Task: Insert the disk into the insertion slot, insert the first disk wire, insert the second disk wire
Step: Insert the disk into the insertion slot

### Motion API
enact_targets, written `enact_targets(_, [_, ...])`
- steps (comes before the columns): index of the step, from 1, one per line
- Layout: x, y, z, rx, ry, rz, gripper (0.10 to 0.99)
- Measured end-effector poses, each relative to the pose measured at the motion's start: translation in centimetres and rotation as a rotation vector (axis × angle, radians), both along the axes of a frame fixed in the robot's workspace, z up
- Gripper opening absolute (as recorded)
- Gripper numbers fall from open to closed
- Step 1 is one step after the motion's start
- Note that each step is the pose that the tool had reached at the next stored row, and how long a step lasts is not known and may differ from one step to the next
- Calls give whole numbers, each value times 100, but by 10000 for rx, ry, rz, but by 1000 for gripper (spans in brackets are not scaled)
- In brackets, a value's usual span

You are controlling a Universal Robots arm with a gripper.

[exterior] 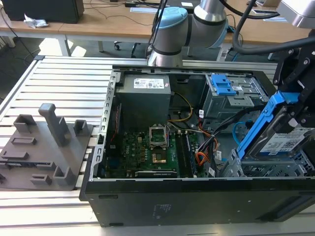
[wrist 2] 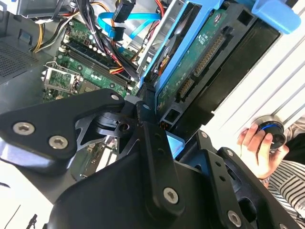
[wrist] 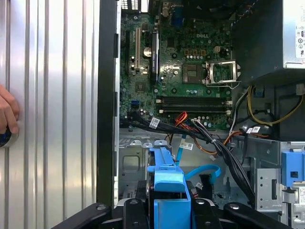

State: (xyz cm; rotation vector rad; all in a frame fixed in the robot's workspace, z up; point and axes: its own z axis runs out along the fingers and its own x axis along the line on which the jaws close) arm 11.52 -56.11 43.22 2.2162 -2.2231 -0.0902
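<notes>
The disk (exterior: 281,141), a hard drive with a white label in a bright blue carrier, hangs tilted at the exterior view's right. Its lower end is at the silver perforated insertion slot (exterior: 268,169) in the case's near right corner. My gripper (exterior: 291,114) is shut on the disk's upper end. The second wrist view shows the disk's green circuit-board underside (wrist 2: 195,62) beyond my black gripper linkage (wrist 2: 167,138). In the first wrist view the blue carrier (wrist: 167,186) sits between my fingers. A loose blue flat cable (wrist: 205,171) and a bundle of black and orange wires (wrist: 209,138) lie beside the slot.
The open black computer case (exterior: 197,201) lies on a slatted aluminium table (exterior: 64,83). A taller grey cage with a blue latch (exterior: 224,88) stands behind the slot. A grey fixture block (exterior: 49,147) sits at the exterior view's left. A person's hand (wrist 2: 255,143) rests on the table beside the case.
</notes>
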Motion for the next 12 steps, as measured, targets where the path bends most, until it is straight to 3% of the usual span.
enact_targets(12, [1, 6, -149, 0, 0, 0, 365])
